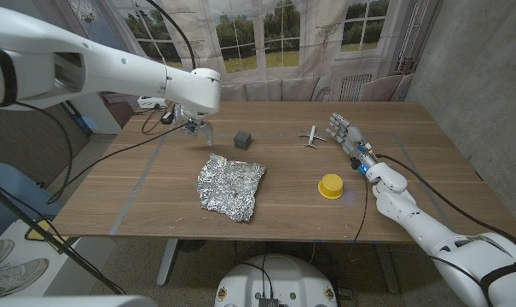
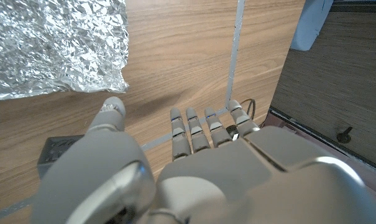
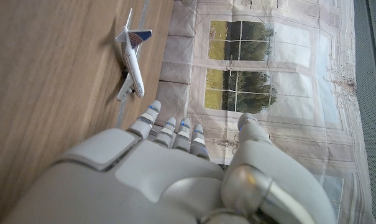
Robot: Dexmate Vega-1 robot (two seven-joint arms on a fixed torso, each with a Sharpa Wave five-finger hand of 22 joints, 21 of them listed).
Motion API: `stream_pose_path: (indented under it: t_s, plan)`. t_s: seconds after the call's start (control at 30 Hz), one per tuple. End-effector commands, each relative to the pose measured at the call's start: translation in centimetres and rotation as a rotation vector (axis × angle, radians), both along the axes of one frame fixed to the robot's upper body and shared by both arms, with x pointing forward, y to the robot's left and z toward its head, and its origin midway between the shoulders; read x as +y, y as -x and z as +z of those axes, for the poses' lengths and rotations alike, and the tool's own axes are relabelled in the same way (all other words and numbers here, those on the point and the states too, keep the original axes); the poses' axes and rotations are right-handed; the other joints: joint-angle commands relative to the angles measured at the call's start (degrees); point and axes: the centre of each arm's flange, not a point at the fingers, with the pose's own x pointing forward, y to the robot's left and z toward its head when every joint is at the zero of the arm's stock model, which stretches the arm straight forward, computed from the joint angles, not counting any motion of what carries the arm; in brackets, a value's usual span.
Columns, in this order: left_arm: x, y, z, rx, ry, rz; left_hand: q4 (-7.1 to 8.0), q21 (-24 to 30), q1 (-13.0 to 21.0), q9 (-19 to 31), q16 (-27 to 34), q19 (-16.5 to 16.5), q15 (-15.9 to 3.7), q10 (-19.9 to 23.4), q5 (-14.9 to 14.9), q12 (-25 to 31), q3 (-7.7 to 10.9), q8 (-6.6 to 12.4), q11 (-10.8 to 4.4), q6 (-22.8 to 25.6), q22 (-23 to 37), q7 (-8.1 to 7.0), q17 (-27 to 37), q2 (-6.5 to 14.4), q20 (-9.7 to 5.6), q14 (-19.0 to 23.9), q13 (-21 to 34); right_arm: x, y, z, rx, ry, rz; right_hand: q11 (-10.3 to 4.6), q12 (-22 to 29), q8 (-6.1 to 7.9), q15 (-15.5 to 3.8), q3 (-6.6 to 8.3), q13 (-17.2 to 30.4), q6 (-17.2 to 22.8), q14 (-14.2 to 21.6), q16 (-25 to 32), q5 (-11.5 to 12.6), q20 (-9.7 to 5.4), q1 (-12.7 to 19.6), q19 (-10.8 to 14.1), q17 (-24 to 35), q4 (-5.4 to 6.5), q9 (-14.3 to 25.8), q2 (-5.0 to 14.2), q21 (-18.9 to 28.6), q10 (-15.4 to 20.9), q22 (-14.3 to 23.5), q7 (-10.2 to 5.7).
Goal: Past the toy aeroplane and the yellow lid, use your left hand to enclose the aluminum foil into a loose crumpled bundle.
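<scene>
Foil sheet (image 1: 231, 186) flat at frame centre | left robot hand (image 1: 192, 120) up-left of it — nearer, open, empty | right robot hand (image 1: 347, 135) open, far right.

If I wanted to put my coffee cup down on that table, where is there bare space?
The widest bare patch lies along the table's left side, beside the aluminum foil. The near edge below the foil and the yellow lid is also free. It is busier around the dark cube, left hand, toy aeroplane and right hand.
</scene>
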Motion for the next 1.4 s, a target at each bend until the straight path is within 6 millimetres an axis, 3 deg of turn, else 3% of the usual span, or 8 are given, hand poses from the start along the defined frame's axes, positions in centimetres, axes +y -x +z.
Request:
stream_pose_path:
  t_s: [0.03, 0.1, 0.57, 0.8, 0.87, 1.1, 1.3, 1.4]
  plan:
    - [-0.8, -1.6, -0.4, 0.077, -0.02, -0.012, -0.17, -0.3, 0.3, 0.2, -0.3, -0.6, 0.33, -0.6, 0.1, -0.4, 0.33, -0.21, 0.64, 0.9, 0.1, 1.05, 0.3, 0.8, 0.32, -0.7, 0.5, -0.2, 0.1, -0.2, -0.004, -0.003, -0.012, 0.01, 0.2, 0.43, -0.03, -0.06, 0.1, 0.5, 0.6, 0.1, 0.3, 0.18, -0.4, 0.4, 0.0, 0.08, 0.2, -0.02, 0.2, 0.7, 0.1, 0.02]
    - [-1.0, -1.8, -0.4, 0.082, -0.034, -0.006, -0.07, -0.5, 0.2, 0.2, -0.3, -0.8, 0.64, -0.9, 0.0, -0.4, 0.34, -0.26, 0.99, 1.3, 0.2, 2.16, 0.4, 1.3, 0.55, -0.9, 0.7, -0.2, 0.2, -0.3, -0.006, -0.005, -0.015, 0.03, 0.2, 0.44, 0.02, -0.07, 0.1, 0.5, 0.6, 0.1, 0.3, 0.19, -0.4, 0.4, -0.1, 0.08, 0.2, -0.02, 0.2, 0.7, 0.1, 0.06]
    - [-2.4, -3.5, -1.8, 0.102, -0.08, -0.027, -0.29, -0.5, 0.5, 0.2, 0.0, -0.7, 0.67, -0.5, -0.3, 0.0, 0.59, -0.53, 1.08, 1.8, 0.2, 1.15, 0.5, 2.8, 0.62, -0.8, 1.2, -0.7, 0.5, -0.9, -0.006, -0.016, -0.022, 0.13, 0.2, 0.48, 0.0, -0.18, 0.1, 0.8, 0.8, 0.1, 0.3, 0.24, -0.5, 0.5, -0.1, 0.05, 0.2, 0.0, 0.2, 0.9, 0.1, 0.12]
    - [-3.0, -4.2, -2.8, 0.112, -0.072, -0.053, -1.31, -0.3, 2.3, 0.2, 0.3, -0.1, -0.01, 0.2, -0.5, 0.4, 1.45, 0.05, -0.01, 4.6, 0.3, -1.24, 0.5, 4.3, 0.26, 0.0, 1.6, -1.0, 0.7, -1.0, -0.008, -0.021, -0.026, 0.26, 0.2, 0.45, 0.02, -0.27, 0.1, 0.8, 0.9, 0.2, 0.3, 0.14, -0.6, 0.6, -0.1, 0.05, 0.2, -0.05, 0.2, 0.9, 0.1, 0.09]
    - [-3.2, -4.3, -3.0, 0.112, -0.071, -0.061, -1.59, -0.3, 2.9, 0.2, 0.4, -0.1, 0.59, 0.1, -0.5, 0.4, 1.76, -0.1, 0.66, 4.8, 0.3, -1.28, 0.5, 5.0, 0.97, -0.1, 1.8, -1.0, 0.7, -1.0, -0.008, -0.022, -0.027, 0.21, 0.2, 0.45, 0.09, -0.3, 0.1, 0.8, 1.0, 0.2, 0.3, 0.13, -0.6, 0.5, -0.1, 0.06, 0.2, -0.06, 0.2, 0.9, 0.1, 0.08]
    - [-3.9, -4.8, -3.6, 0.115, -0.087, -0.084, -2.56, -0.3, 4.4, 0.2, 0.4, 0.2, -0.02, 0.2, -0.5, 0.6, 2.14, -0.46, -0.1, 5.4, 0.4, -2.79, 0.4, 5.7, 0.52, 0.1, 2.3, -1.3, 0.7, -1.1, -0.008, -0.028, -0.028, 0.11, 0.2, 0.44, 0.12, -0.4, 0.1, 0.9, 1.1, 0.2, 0.3, 0.08, -0.8, 0.6, -0.1, 0.09, 0.2, -0.11, 0.2, 1.0, 0.1, 0.07]
    - [-4.6, -5.3, -4.1, 0.132, -0.093, -0.103, -3.1, -0.3, 5.5, 0.2, 0.2, 0.3, 0.1, -0.2, -0.5, 0.6, 2.42, -0.91, -0.17, 4.8, 0.4, -2.86, 0.3, 5.9, 0.53, -0.3, 2.5, -1.4, 0.6, -1.1, -0.005, -0.03, -0.023, 0.21, 0.2, 0.43, 0.39, -0.5, 0.1, 0.9, 1.2, 0.2, 0.3, 0.03, -0.9, 0.6, -0.1, 0.13, 0.2, -0.13, 0.2, 1.1, 0.1, 0.03]
    - [-4.8, -5.5, -4.4, 0.147, -0.077, -0.126, -3.62, -0.3, 6.7, 0.2, 0.0, 0.3, -0.02, -0.7, -0.4, 0.5, 2.75, -1.12, -0.29, 4.6, 0.4, -3.59, 0.3, 6.0, 0.53, -0.6, 2.6, -1.5, 0.5, -1.1, -0.005, -0.032, -0.026, 0.3, 0.2, 0.52, 0.5, -0.54, 0.1, 1.1, 1.3, 0.2, 0.3, 0.04, -1.0, 0.6, -0.1, 0.15, 0.2, -0.12, 0.2, 1.3, 0.1, 0.04]
